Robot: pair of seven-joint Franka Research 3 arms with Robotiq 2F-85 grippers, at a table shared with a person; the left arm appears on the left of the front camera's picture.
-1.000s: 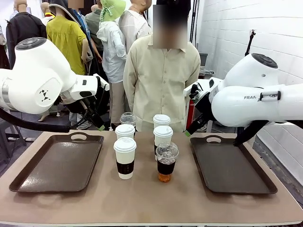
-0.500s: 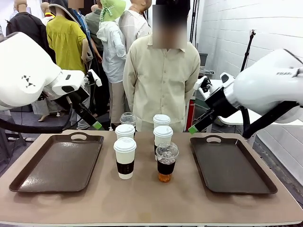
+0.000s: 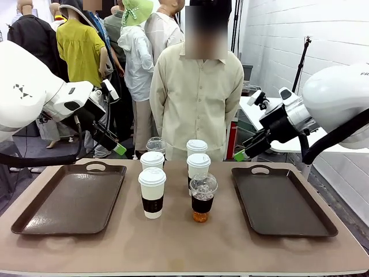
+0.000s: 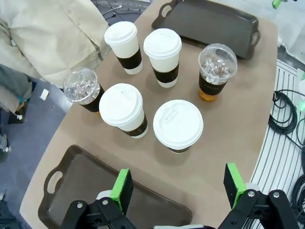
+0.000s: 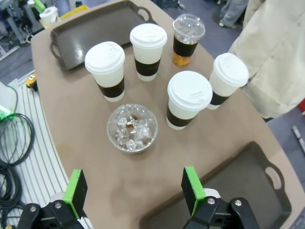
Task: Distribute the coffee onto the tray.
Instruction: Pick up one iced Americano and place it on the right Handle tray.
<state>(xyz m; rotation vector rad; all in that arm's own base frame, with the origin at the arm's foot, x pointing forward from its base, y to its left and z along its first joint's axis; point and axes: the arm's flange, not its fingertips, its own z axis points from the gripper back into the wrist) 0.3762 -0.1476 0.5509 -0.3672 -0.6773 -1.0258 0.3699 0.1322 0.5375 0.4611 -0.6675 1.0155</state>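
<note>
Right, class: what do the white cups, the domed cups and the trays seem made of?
White cups: likely paper, matte and opaque, plastic-looking lids. Domed cups: clear glossy plastic; ice and amber liquid show through. Trays: probably dark brown plastic, dull sheen, moulded handles.

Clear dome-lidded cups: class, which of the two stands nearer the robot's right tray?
The front clear cup, in the near row, toward the right tray; the other clear cup stands back left, by the person.
</note>
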